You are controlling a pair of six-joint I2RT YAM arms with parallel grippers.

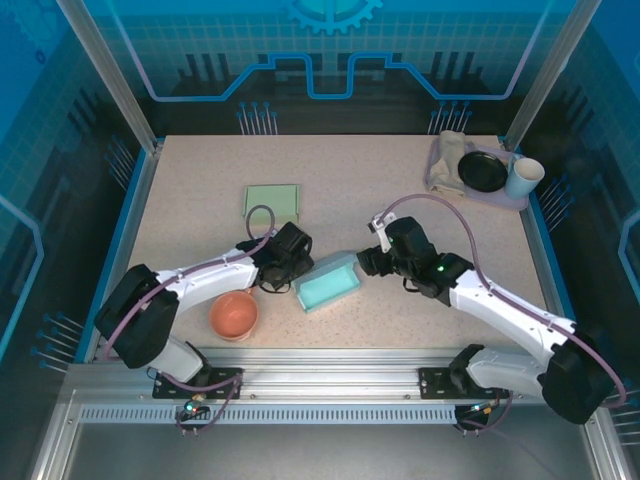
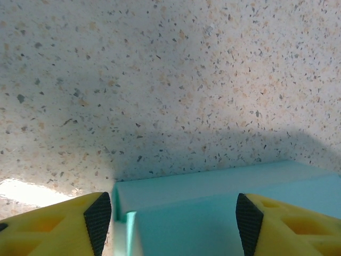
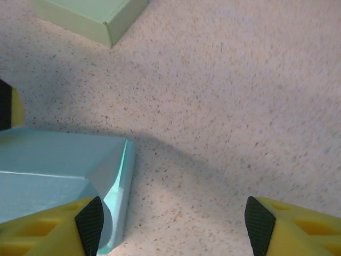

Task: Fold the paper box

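A: On speckled beige table (image 1: 190, 190), dead centre: teal paper box (image 1: 328, 282), long axis running near-left to far-right, lying between both arms. Pincers?

B: Left gripper (image 2: 173, 213) at box's near-left end, jaws apart, straddling a corner, clamping nothing. Right gripper (image 3: 173, 226) at far-right end, jaws wide, holding nothing, box off by its left finger.

A: Nearer arm?

B: Roughly even, by overhead judgement.

A: Writing?

B: None legible.
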